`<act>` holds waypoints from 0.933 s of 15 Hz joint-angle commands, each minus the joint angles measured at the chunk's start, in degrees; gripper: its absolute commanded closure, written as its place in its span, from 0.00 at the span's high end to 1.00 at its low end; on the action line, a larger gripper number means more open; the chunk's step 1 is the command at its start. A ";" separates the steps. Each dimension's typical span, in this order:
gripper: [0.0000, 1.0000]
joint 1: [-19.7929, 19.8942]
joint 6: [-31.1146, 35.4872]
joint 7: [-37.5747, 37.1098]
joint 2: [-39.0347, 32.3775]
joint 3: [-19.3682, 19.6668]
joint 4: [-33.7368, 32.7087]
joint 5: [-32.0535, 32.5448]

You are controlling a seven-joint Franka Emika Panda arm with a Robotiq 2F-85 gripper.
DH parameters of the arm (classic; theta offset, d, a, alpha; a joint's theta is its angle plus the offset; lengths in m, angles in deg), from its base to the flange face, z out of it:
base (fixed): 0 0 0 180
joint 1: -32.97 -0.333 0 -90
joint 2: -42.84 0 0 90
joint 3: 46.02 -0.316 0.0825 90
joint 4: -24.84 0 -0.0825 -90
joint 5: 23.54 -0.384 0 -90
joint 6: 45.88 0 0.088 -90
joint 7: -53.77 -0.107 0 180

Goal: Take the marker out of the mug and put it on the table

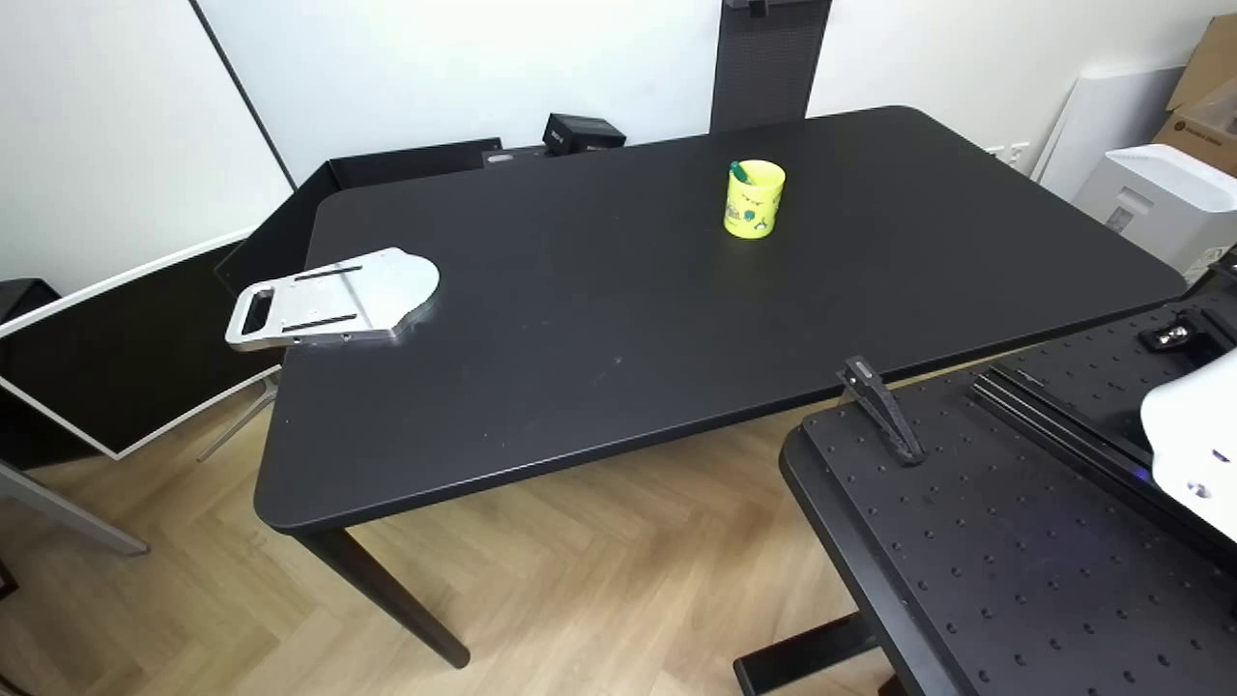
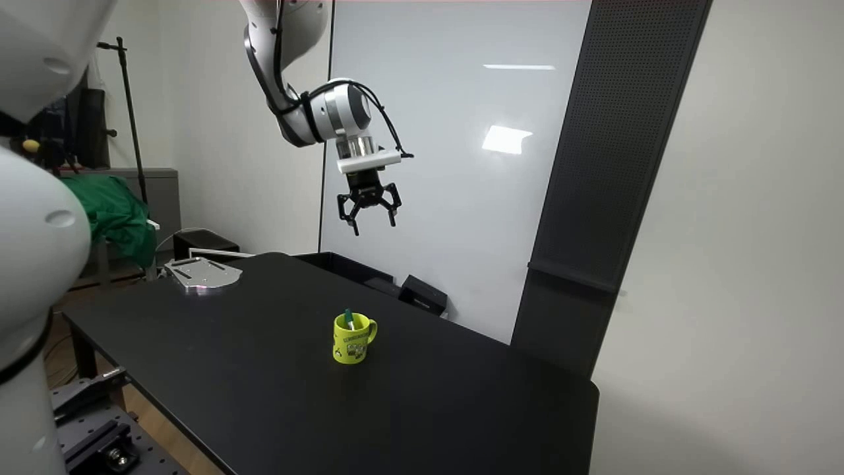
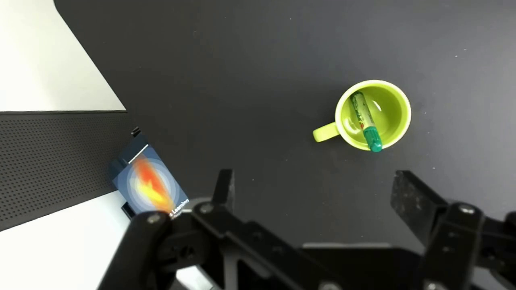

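The yellow-green mug (image 1: 752, 201) stands upright on the black table (image 1: 541, 319). It also shows in the other views (image 2: 349, 343) (image 3: 397, 139), with its handle visible in the wrist view. The marker (image 3: 363, 110) leans inside the mug, its green cap resting at the rim and pointing up. The marker's cap end also shows in both exterior views (image 1: 740, 172) (image 2: 349, 317). My gripper (image 2: 375, 227) hangs high above the table, well above the mug. In the wrist view, its fingers (image 3: 314, 175) are wide apart with nothing between them. The mug lies ahead of the fingertips.
A silver flat handled plate (image 1: 358, 290) overhangs one end of the table. A black box (image 1: 583, 133) stands behind the table's back edge, near a whiteboard (image 2: 455, 152) and a perforated dark panel (image 2: 626, 145). A black perforated platform (image 1: 1015, 541) with a rail adjoins the table.
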 commanded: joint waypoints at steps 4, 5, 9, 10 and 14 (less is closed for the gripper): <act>1.00 -1.68 -0.98 -0.41 -6.17 0.14 -4.95 1.25; 1.00 -1.82 -1.04 -0.34 -6.89 0.16 -5.26 1.21; 1.00 -1.38 -0.06 0.02 -6.19 -0.27 -2.93 0.13; 1.00 -1.38 -0.06 0.02 -6.16 -0.27 -2.92 0.12; 1.00 -1.35 0.04 0.02 -6.06 -0.26 -2.83 0.14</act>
